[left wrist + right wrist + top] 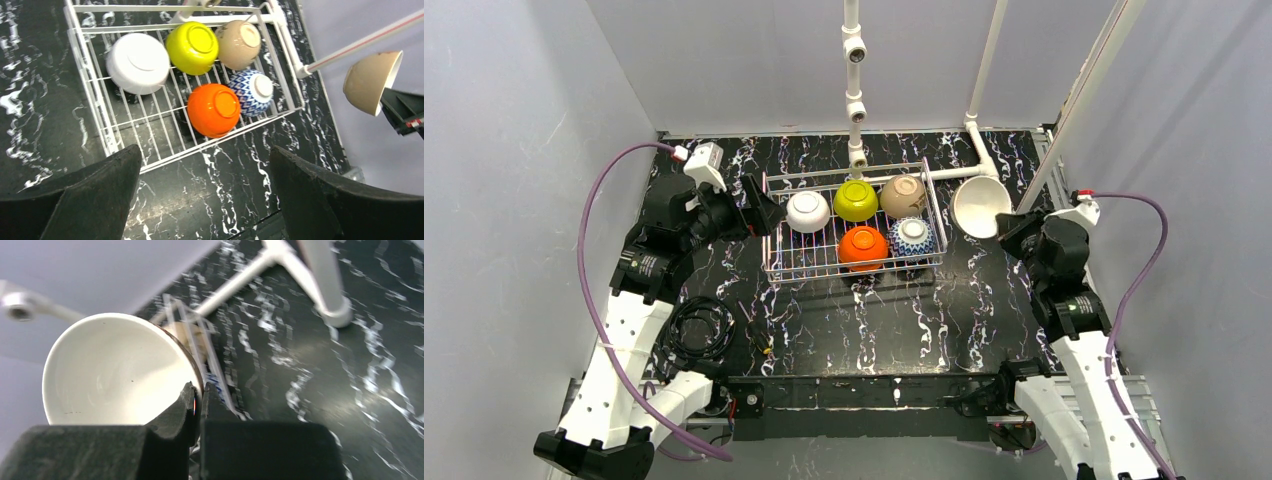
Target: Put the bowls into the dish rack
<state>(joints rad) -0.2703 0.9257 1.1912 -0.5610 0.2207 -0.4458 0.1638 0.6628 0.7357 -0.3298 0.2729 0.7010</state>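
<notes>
- The white wire dish rack [799,262] sits on the black marble-patterned table [874,320], toward the middle of the far edge.
- Five bowls lie upside down in it, foot rings up. Along its far side are the plain white bowl [808,211], the yellow-green bowl [856,200] and the tan bowl [903,196]. On its near side are the orange bowl [863,247] and the blue-and-white patterned bowl [912,237].
- The rack's near-left part is bare grid, in front of the white bowl and left of the orange one. It looks like the only slot left.
- The sixth, a beige-brown bowl with a white inside [981,206], is in the air just off the rack's right side, toward the far right corner. It is tipped on its side.
- The right gripper [198,395] pinches this bowl's rim, its fingers almost together with one inside the wall and one outside.
- The left gripper [205,155] hangs by the rack's left side, spread wide and holding nothing.
- The bowl looks rigid, smooth and light, and likely chips if knocked. A thin rim pinch probably lets it swing or slide.
- The rim is the sensible hold, since the rounded wall offers no other purchase.
- Turning it mouth-down calls for slow wrist motion, clear of the white pipe frame [855,110] and the rack's wires.
</notes>
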